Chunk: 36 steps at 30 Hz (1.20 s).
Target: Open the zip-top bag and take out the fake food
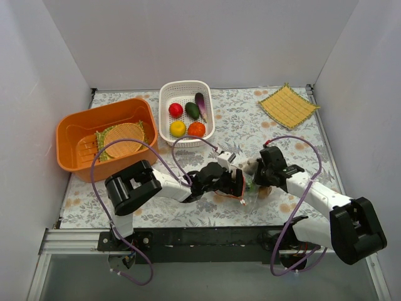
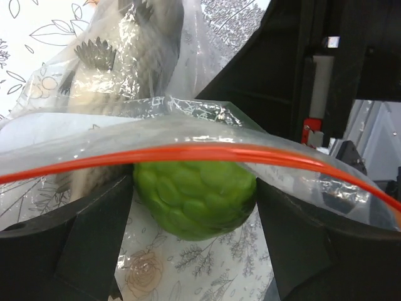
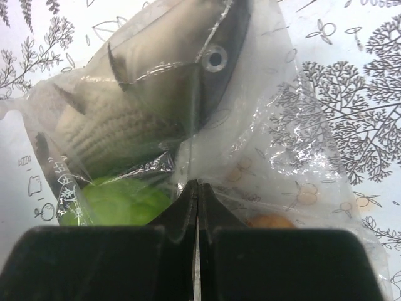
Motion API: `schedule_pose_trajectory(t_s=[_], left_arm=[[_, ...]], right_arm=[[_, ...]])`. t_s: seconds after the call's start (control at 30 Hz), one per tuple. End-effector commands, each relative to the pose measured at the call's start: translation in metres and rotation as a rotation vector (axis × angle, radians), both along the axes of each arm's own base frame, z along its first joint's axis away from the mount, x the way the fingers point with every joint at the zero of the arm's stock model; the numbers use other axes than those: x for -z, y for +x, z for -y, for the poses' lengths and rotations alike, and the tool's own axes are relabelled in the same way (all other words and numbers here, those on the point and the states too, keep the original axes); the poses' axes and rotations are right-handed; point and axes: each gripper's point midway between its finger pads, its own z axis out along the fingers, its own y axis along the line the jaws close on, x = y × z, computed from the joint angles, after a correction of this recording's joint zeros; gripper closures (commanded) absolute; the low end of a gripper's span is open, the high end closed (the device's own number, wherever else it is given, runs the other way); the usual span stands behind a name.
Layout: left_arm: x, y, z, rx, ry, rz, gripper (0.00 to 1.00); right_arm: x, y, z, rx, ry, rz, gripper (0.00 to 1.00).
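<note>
zip-top bag (image 3: 263,119) is lying near the near edge of the surface, right of middle. right end effector (image 3: 198,194) is pinching its plastic, fingers pressed together. left end effector (image 1: 236,183) is straddling the light green fake food (image 2: 194,197) behind the zipper strip, fingers wide; whether it is gripping, i cannot tell.

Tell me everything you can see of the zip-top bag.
The zip-top bag is clear, crinkly plastic with a thin orange-red zipper strip along one edge. It lies between the two arms, over the flowered tablecloth. Inside show a grey toy fish and a light green fruit. The right gripper is shut, pinching its film; the left gripper stands open at the zipper edge, a finger on each side of the fruit. Whether the zipper is open I cannot tell.
</note>
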Motion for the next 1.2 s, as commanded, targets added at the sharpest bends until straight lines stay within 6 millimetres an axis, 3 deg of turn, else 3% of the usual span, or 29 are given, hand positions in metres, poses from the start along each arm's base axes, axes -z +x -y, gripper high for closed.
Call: schedule_pose_trajectory(t_s=[0.0,0.13,0.23,0.37,0.4,0.5,0.87,1.03,1.07,1.13,1.17], left_arm=[[0.011,0.006,0.001,-0.014,0.097,0.029,0.21],[0.025,0.008,0.001,-0.024,0.163,0.025,0.21],[0.029,0.008,0.000,-0.040,0.180,0.021,0.25],[0.012,0.012,-0.009,-0.085,0.147,0.046,0.41],[0.009,0.012,-0.011,-0.093,0.145,0.049,0.52],[-0.003,0.013,-0.018,-0.107,0.143,0.069,0.61],[-0.022,0.005,-0.064,-0.194,0.156,0.054,0.62],[-0.030,0.012,-0.093,-0.280,0.198,0.043,0.62],[-0.042,0.014,-0.099,-0.300,0.186,0.054,0.63],[-0.043,0.021,-0.118,-0.354,0.220,0.043,0.62],[-0.055,0.027,-0.125,-0.377,0.200,0.050,0.62]], right_arm=[[-0.010,0.000,-0.015,-0.075,-0.003,0.025,0.99],[-0.010,-0.001,-0.022,-0.090,-0.004,0.030,0.99],[-0.006,-0.002,-0.015,-0.062,-0.038,0.020,0.99],[-0.005,-0.001,0.005,0.005,-0.120,0.032,0.99],[-0.008,0.000,0.007,0.020,-0.126,0.044,0.99],[-0.012,0.001,0.016,0.069,-0.140,0.063,0.99],[-0.020,0.010,0.039,0.172,-0.155,0.104,0.99],[-0.024,0.013,0.041,0.187,-0.145,0.118,0.99],[-0.025,0.013,0.042,0.189,-0.143,0.119,0.99],[-0.025,0.014,0.042,0.191,-0.140,0.120,0.99],[-0.025,0.014,0.042,0.190,-0.137,0.120,0.99]])
